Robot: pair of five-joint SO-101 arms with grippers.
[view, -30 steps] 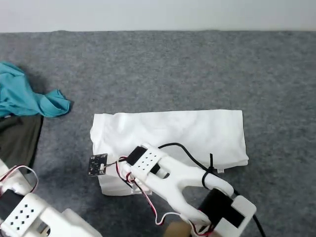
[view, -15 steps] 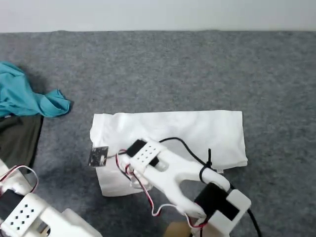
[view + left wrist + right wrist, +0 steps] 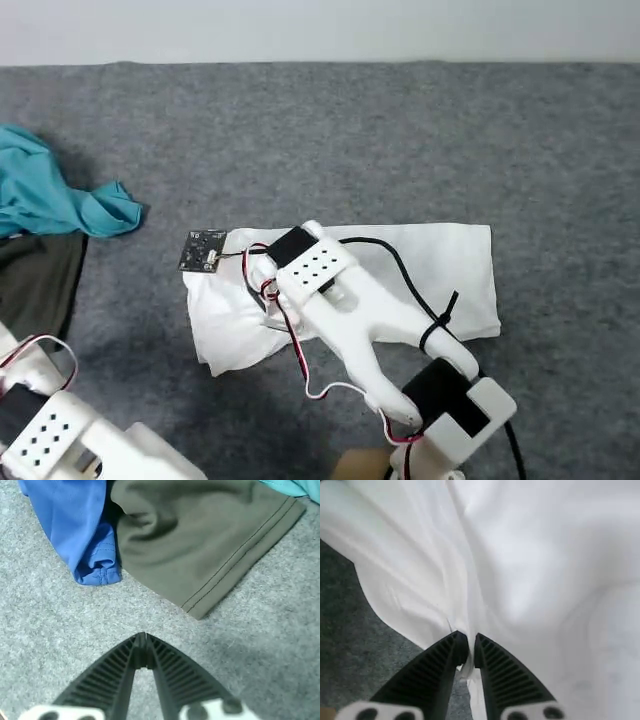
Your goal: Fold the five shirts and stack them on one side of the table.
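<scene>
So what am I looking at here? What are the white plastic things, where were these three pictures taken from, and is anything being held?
These are two small robot arms at a grey table, set to fold shirts. One picture looks down from a fixed camera above. The other two come from a small camera on each arm's wrist, and the black ridged tongs in them are that arm's gripper. The right gripper is pinched on a fold of the white shirt, which lies mid-table. The left gripper is shut with nothing in it, near an olive shirt and a blue shirt. A teal shirt lies crumpled at the table's edge.
</scene>
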